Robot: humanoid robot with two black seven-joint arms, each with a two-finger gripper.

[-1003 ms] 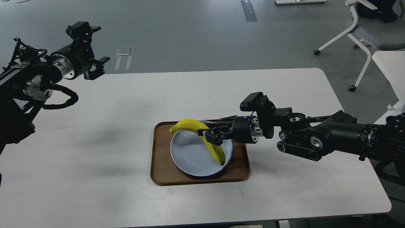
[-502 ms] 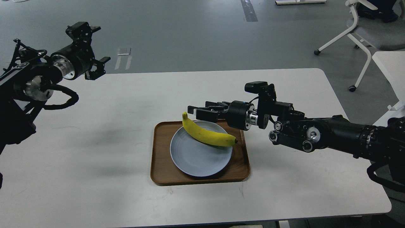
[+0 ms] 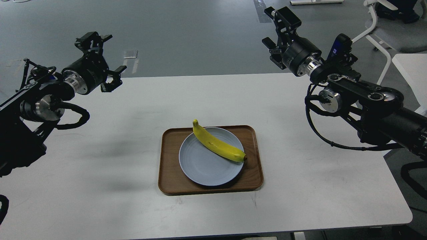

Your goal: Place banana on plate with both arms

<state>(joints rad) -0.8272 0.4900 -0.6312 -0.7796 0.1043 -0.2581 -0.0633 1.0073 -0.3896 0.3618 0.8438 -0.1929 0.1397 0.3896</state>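
The yellow banana (image 3: 218, 144) lies across the upper right part of the pale blue-grey plate (image 3: 205, 165), its stem end past the plate's top rim and its dark tip at the right rim. The plate sits in a brown wooden tray (image 3: 170, 160). My left gripper (image 3: 103, 56) is open and empty, held high over the table's far left edge. My right gripper (image 3: 275, 28) is open and empty, raised high beyond the table's far right edge. Neither gripper touches the banana.
The white table (image 3: 100, 150) carries only the tray. A white office chair (image 3: 383, 40) stands on the grey floor at the back right. Part of another white table (image 3: 412, 71) shows at the right edge.
My right gripper let go of the banana, which settled flat on the plate, then the arm pulled back up and to the right. My left gripper shifted slightly to the right.
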